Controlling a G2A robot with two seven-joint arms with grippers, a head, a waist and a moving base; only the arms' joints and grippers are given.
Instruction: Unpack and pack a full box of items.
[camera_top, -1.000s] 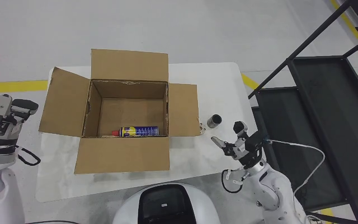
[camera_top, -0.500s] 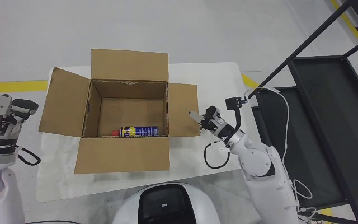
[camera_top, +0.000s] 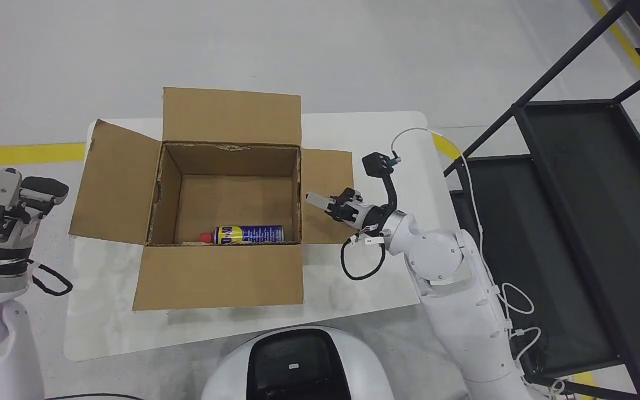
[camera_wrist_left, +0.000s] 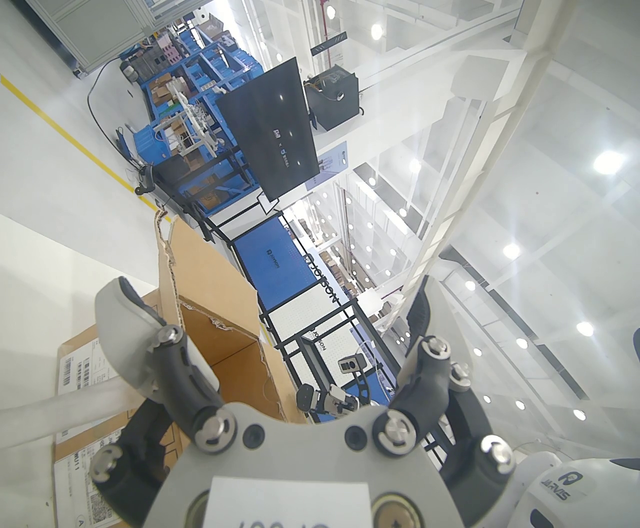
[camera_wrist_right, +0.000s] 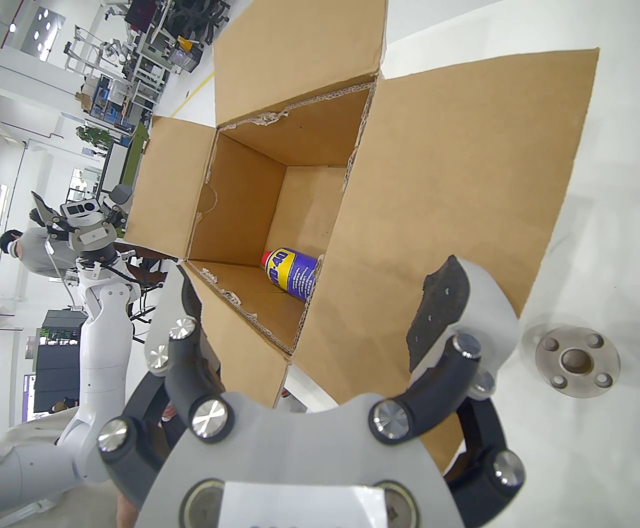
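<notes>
Box (camera_top: 232, 118): cardboard, all four flaps folded out, sitting on the white counter (camera_top: 385, 150); it looks nearly emptied.
Spray can (camera_top: 245, 234): lying on its side on the box floor, against the wall nearest the robot; no other item shows inside.
Metal flange (camera_wrist_right: 577, 361): flat on the counter just beside the right-hand flap (camera_top: 328, 168), outside the box.
Right side: the right jaws hang over that flap, spread wide with nothing between them, aimed toward the box opening.
Left side: the left jaws sit beside the counter's left edge, tilted up toward the ceiling, also wide open and empty.
Step in hand: probably a reach for the can (the unpacking half looks almost done).
Risk, flap: the right jaws appear close above the flap, so a flat approach could snag it or the torn rim and drag the whole box across the counter.
Risk, can: it is round, on its side and tight to the wall, so a jaw may hit cardboard before closing, or an off-centre pinch may send it rolling.
Risk, flange: it lies near the arm's path, where a sweeping cable could knock it along the counter.
</notes>
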